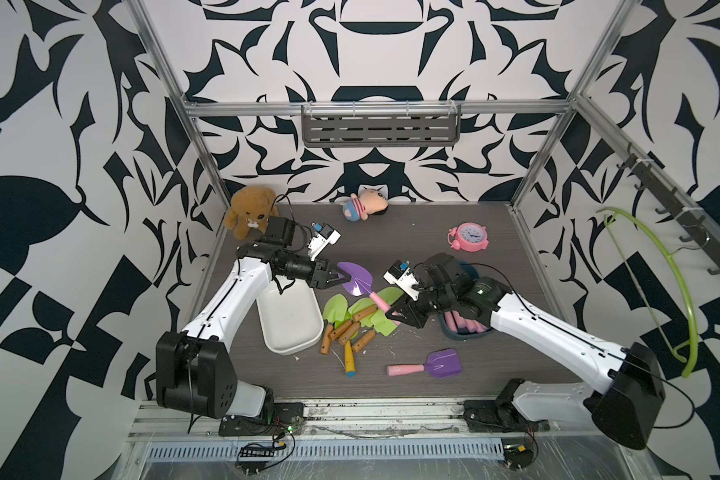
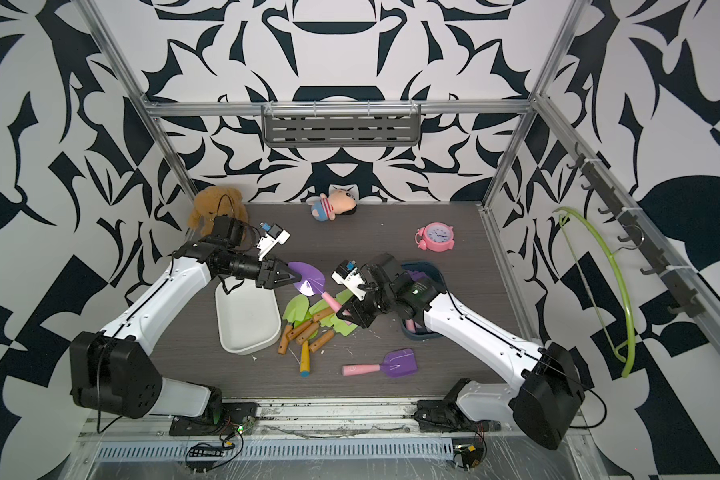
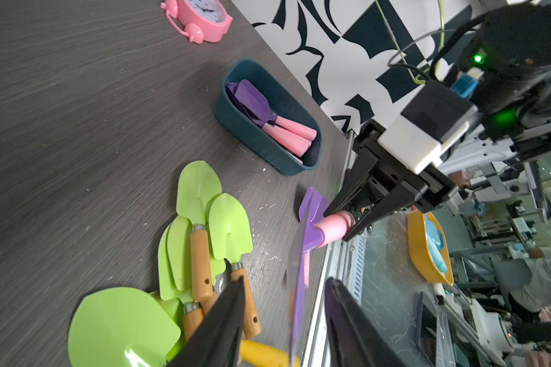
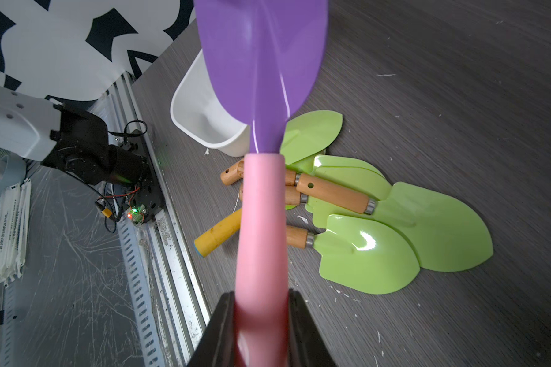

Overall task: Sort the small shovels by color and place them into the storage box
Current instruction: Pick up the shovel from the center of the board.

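A purple shovel [image 1: 356, 280] with a pink handle hangs above the table. My right gripper [image 1: 395, 316] [image 4: 261, 294] is shut on its handle. My left gripper [image 1: 336, 277] [image 3: 286, 281] stands open around the blade tip, with gaps on both sides. Several green shovels [image 1: 354, 320] [image 4: 363, 222] with brown handles lie piled below, one with a yellow handle [image 1: 348, 361]. Another purple shovel [image 1: 429, 365] lies near the front. A dark teal storage box [image 3: 236, 127], half hidden under my right arm in both top views, holds purple shovels [image 3: 268, 111]. An empty white storage box [image 1: 287, 320] sits left of the pile.
A teddy bear [image 1: 248, 210] and a doll [image 1: 364, 205] lie along the back wall. A pink alarm clock [image 1: 468, 237] stands at the back right. A green hanger [image 1: 678, 291] hangs on the right wall's hook rail. A metal rail runs along the table's front edge.
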Tool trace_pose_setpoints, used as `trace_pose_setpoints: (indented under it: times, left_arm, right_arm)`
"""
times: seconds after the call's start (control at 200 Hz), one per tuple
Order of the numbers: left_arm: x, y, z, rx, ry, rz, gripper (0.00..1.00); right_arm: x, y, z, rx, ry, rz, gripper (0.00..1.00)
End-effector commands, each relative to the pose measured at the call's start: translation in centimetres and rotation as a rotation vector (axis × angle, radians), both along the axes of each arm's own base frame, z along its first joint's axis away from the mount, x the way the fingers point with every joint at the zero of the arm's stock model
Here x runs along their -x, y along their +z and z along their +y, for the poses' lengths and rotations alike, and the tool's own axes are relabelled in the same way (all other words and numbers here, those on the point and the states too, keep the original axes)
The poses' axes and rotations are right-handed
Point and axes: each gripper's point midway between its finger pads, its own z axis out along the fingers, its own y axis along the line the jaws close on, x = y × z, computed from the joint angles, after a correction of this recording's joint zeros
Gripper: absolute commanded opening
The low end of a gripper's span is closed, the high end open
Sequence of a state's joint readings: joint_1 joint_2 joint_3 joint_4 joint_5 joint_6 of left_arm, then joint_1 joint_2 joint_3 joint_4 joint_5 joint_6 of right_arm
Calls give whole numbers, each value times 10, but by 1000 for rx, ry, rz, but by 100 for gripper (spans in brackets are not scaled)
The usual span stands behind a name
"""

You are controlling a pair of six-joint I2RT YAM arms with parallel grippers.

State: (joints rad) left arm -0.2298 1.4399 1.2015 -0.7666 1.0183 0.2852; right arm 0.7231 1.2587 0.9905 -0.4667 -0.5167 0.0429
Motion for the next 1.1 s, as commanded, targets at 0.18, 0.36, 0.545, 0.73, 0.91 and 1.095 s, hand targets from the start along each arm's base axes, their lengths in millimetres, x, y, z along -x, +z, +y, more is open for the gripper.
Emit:
trace_pose_setpoints:
  times: [0.18,0.36,0.545,0.73,0.91,1.095]
  left_arm:
    - [2,10,-7,79,-11,92,0]
    - [-27,-26,5,-71,225,182,0]
    - [-41,-58,13,-151,362,329,0]
    - [-44,-64,8,-152,385,406,0]
    - [-40,-65,1,-145,361,419,0]
    - [-35,-59,-4,-120,327,405,0]
  right_arm:
    - [-9,20,-1,-3,-4,-92,11]
    - [-38,15,-29,196,-165,-146,44]
    - [-46,16,-18,349,-120,-220,47]
    - [-47,16,11,425,-22,-278,47]
    - [-53,5,26,467,27,-288,47]
    - [-64,-2,36,487,43,-300,47]
